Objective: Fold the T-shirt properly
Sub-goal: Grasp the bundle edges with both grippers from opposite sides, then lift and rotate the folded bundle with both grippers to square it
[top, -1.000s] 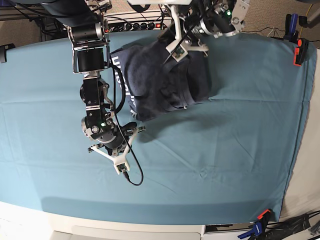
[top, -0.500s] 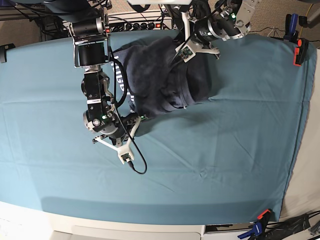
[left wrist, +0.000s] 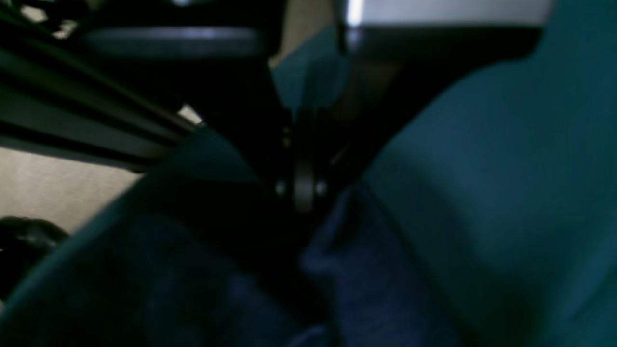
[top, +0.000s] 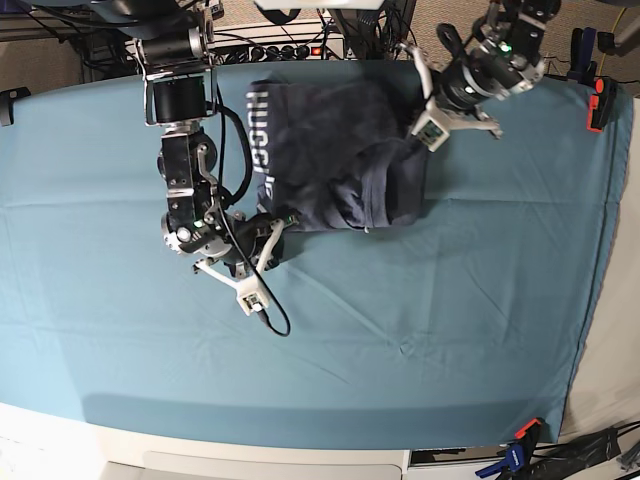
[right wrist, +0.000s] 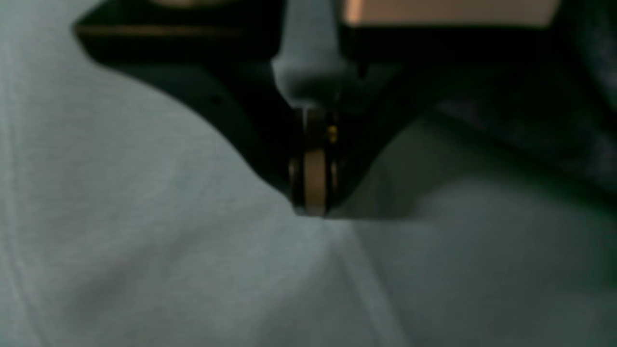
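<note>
The dark blue-grey T-shirt (top: 335, 150) lies bunched at the back middle of the teal table cloth (top: 450, 300), with white lettering (top: 262, 130) along its left edge. My left gripper (top: 422, 130) is at the shirt's upper right edge. In the left wrist view it (left wrist: 303, 195) is shut, with dark shirt fabric (left wrist: 366, 279) right at its tips. My right gripper (top: 279, 226) is at the shirt's lower left edge. In the right wrist view it (right wrist: 312, 197) is shut with its tips above the table cloth (right wrist: 168, 241), and the shirt (right wrist: 540, 120) lies just beside.
An orange clamp (top: 600, 100) grips the cloth at the back right edge. A blue and orange clamp (top: 520, 440) sits at the front right. A power strip (top: 285, 50) and cables run behind the table. A black cable (top: 268, 322) loops from the right wrist.
My left gripper has moved right, pulling the shirt's upper right part with it and dragging the shirt's left side to the right. My right gripper has shifted a little at the shirt's lower left edge.
</note>
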Tool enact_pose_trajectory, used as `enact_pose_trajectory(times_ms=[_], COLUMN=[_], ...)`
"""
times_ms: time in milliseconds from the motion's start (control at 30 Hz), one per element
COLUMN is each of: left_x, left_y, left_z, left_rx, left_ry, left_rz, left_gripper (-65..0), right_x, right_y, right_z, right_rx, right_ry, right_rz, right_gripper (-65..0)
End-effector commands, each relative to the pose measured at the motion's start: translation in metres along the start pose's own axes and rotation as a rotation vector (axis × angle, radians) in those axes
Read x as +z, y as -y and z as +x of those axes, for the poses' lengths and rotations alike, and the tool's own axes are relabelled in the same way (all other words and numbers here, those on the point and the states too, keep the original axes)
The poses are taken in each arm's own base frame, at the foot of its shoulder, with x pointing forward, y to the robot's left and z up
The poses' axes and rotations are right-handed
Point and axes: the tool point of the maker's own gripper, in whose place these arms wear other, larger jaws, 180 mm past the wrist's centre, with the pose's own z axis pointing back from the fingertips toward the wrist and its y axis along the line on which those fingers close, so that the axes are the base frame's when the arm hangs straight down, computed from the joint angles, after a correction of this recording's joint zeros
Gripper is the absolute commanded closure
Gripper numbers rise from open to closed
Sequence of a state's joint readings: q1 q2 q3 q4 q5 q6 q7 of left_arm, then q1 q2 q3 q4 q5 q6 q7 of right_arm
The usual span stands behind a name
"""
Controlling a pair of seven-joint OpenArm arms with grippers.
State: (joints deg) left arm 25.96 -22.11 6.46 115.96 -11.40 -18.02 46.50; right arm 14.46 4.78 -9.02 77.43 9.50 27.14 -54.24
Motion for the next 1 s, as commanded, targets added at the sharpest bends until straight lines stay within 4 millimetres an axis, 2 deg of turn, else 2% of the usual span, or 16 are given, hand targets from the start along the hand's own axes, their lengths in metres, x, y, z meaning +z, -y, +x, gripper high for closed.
enact_pose_trajectory(times_ms=[0, 167, 367, 500, 600, 867, 967], left_x=[0.005, 0.008, 0.007, 0.007, 0.007, 0.016, 0.023], left_y=[-0.014, -0.033, -0.040, -0.041, -0.041, -0.029, -0.029], left_z=[0.007, 0.015, 0.025, 0.026, 0.017, -0.027, -0.032], left_rx=[-0.011, -0.010, -0.017, -0.018, -0.016, 0.001, 0.016], left_ry=[0.022, 0.040, 0.061, 0.060, 0.015, -0.149, -0.155], left_rz=[0.039, 0.092, 0.107, 0.110, 0.111, 0.053, 0.051], left_gripper=[0.0, 0.0, 0.0, 0.0, 0.0, 0.0, 0.0], right_x=[0.002, 0.001, 0.002, 0.003, 0.004, 0.012, 0.014], right_y=[-0.003, -0.027, -0.054, -0.066, -0.062, -0.033, -0.026], right_z=[0.000, -0.019, -0.050, -0.065, -0.070, -0.083, -0.085], right_rx=[0.011, -0.020, -0.054, -0.062, -0.059, -0.037, -0.033], right_ry=[-0.020, -0.049, -0.122, -0.146, -0.157, -0.188, -0.189], right_rz=[0.021, 0.124, 0.235, 0.271, 0.265, 0.209, 0.195], right_gripper=[0.0, 0.0, 0.0, 0.0, 0.0, 0.0, 0.0])
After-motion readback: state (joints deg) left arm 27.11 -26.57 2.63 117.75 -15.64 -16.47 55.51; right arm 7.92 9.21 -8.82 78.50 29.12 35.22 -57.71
